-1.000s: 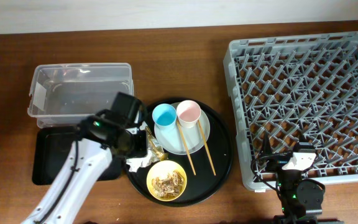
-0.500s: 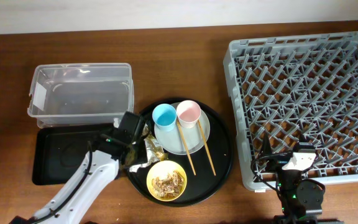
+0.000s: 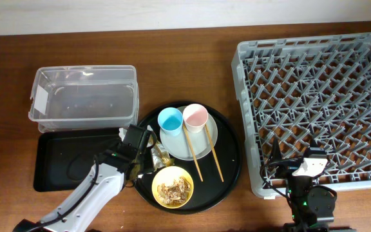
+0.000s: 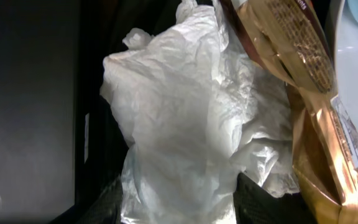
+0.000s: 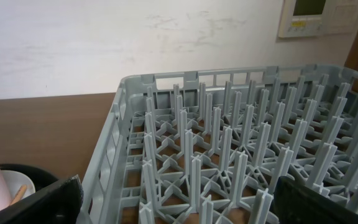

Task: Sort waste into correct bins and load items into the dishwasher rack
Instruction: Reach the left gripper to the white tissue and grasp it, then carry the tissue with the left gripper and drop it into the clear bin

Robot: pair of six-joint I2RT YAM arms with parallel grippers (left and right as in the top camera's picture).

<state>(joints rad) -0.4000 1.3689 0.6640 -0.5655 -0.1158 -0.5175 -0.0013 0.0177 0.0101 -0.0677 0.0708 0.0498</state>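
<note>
White crumpled paper napkin [image 4: 179,124] fills the left wrist view. The left gripper [image 4: 179,205] stands over it with a dark finger on either side of the wad. The jaws are part open and have not yet closed on the paper.

The napkin lies at the left rim of the round black tray [image 3: 232,169], left of centre and toward the worktop's front edge. It touches the brown-and-gold wrapper [image 4: 316,143] on its right, with the yellow bowl [image 3: 172,185] of scraps just beside.

For a clean grasp, the pinch should take the bulk of the wad, clear of the wrapper, and the lift should be straight up. The shallow black tray [image 3: 57,161] and clear tub [image 3: 82,103] wait near the left edge.

The right gripper [image 5: 178,211], jaws spread and empty, rests at the dishwasher rack [image 3: 314,103] on the right.
</note>
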